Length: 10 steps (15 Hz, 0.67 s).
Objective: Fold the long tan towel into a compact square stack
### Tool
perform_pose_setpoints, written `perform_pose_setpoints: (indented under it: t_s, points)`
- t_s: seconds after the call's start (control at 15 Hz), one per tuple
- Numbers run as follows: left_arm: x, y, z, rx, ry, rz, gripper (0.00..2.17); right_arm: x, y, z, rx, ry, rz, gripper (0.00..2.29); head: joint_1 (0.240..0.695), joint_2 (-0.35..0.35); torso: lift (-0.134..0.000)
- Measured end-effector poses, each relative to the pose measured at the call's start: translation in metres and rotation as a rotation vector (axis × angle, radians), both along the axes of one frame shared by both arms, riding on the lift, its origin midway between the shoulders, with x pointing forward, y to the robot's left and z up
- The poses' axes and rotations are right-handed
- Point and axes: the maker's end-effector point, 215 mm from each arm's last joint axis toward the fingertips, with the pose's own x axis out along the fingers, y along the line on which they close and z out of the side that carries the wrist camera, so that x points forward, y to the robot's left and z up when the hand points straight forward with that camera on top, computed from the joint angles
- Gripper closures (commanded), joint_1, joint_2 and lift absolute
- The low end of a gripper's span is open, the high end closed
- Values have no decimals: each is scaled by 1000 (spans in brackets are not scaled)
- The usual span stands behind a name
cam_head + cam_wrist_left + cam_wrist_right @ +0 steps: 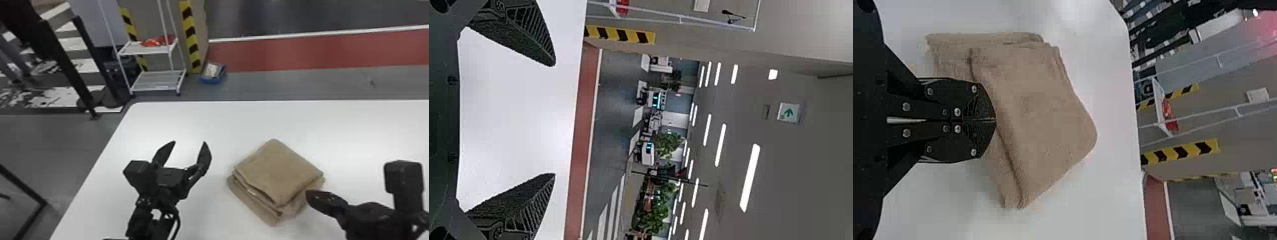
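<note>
Towel (pixel 277 172) sat on the white table (pixel 191 118), folded into a thick, roughly square stack, set cornerwise, lower layers poking out along the near sides. Left gripper (pixel 190 141) hung over the table, left of the towel, fingers wide apart. Right gripper (pixel 308 194) was at the towel's right side, fingers closed together; couldn't tell if the tips touched the cloth. White shelf rack (pixel 158 72) stood beyond the table.
</note>
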Motion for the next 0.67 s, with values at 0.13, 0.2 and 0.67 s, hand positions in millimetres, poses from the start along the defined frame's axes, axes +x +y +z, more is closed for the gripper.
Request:
perform_pose_setpoints:
  t_s: [0.13, 0.2, 0.67]
  points:
    - [1, -2, -2, -2, 3, -3, 87, 5, -25, -13, -11, 29, -47, 1980, 695, 92, -122]
    - [1, -4, -3, -4, 4, -5, 87, 10, -29, -18, -15, 43, -56, 1980, 695, 86, -122]
    - [1, 0, -4, -1, 6, 2, 87, 103, -8, -29, -39, 38, -67, 1980, 695, 101, -122]
